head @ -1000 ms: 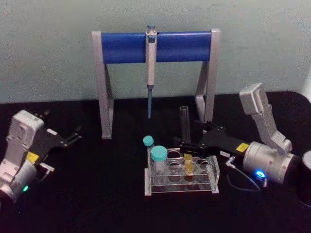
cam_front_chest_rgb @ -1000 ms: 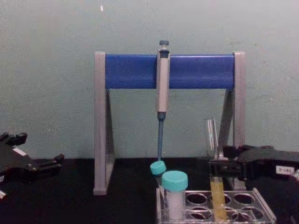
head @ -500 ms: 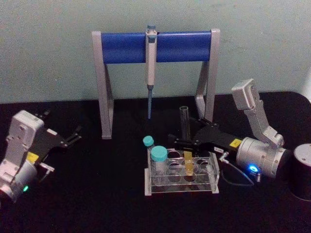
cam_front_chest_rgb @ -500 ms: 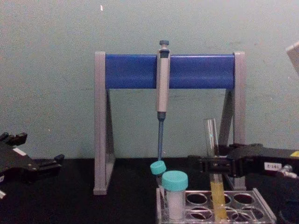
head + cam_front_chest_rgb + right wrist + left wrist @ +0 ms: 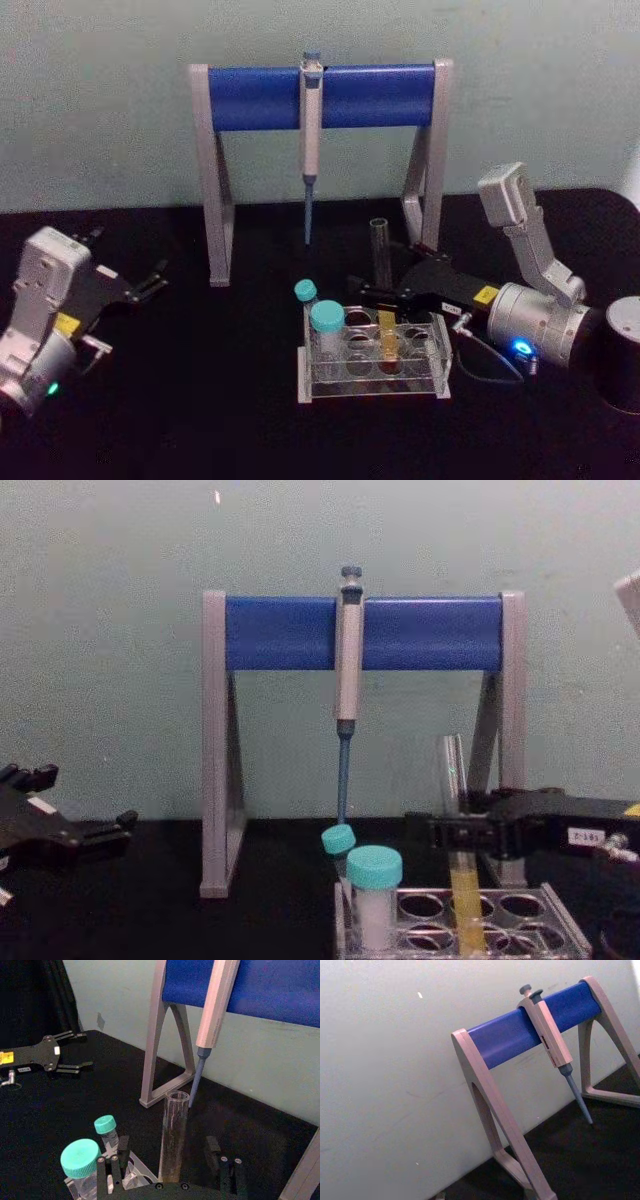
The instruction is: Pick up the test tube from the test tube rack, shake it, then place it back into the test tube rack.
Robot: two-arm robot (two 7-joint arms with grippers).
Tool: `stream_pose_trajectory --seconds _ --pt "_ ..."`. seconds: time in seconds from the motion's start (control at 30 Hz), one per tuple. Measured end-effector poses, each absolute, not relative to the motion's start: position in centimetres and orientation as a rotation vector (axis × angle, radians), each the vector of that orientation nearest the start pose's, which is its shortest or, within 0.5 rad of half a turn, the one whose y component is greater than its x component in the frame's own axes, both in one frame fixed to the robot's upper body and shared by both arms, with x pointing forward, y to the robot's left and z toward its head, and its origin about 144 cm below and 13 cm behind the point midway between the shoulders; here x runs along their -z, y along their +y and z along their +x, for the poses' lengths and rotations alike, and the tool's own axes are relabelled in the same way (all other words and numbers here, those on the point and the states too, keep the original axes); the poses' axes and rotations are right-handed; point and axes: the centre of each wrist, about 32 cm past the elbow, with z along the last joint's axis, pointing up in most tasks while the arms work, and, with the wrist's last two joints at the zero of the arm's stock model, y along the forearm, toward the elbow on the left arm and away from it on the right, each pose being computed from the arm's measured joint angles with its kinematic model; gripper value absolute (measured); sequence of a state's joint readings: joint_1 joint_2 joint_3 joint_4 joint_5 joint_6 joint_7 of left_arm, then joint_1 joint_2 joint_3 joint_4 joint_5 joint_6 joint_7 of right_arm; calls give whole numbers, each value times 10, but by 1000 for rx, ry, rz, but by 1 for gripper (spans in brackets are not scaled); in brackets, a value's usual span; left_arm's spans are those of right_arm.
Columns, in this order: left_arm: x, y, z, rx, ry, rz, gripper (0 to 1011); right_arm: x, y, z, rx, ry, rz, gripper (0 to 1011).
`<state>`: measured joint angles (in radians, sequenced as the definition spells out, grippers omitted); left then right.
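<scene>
- Head view: we see the test tube [image 5: 381,262] standing upright in the test tube rack [image 5: 372,388]. The right gripper [image 5: 366,292] reaches in from the right at the tube's mid-height. The left gripper [image 5: 152,281] lies well off to the left, jaws apart.
- Left wrist view: we see a blue-barred stand [image 5: 485,1095] with a pipette [image 5: 551,1040] hanging on it.
- Right wrist view: the tube rises between the right gripper's fingers [image 5: 123,1147], which stand apart with a gap on each side of the glass.
- Chest view: the yellow liquid [image 5: 466,912] sits below the jaws, and teal-capped vials [image 5: 374,880] stand to its left in the rack.
</scene>
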<state>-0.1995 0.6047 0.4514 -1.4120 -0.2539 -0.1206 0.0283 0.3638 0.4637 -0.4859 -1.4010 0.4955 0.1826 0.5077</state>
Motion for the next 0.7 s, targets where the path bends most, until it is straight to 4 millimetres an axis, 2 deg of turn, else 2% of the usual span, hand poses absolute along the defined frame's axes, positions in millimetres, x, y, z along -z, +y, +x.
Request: stream_pose_trajectory --seconds 0.27,0.4,0.6,0.63,0.7 --pt "-1140 310 489 -1248 -285 304 1010 -1183 -251 533 724 113 -190 809" --pt "-1140 310 489 -1248 -285 304 1010 -1183 -251 533 725 113 -190 651" --pt "-1140 310 489 -1248 -285 304 1010 -1183 -251 533 725 113 -190 487" --pt "-1140 310 489 -1248 -285 304 1009 -1183 -251 533 725 113 -190 425" --pt "-1140 310 489 -1248 -285 304 1010 -1183 -251 533 725 113 -190 363"
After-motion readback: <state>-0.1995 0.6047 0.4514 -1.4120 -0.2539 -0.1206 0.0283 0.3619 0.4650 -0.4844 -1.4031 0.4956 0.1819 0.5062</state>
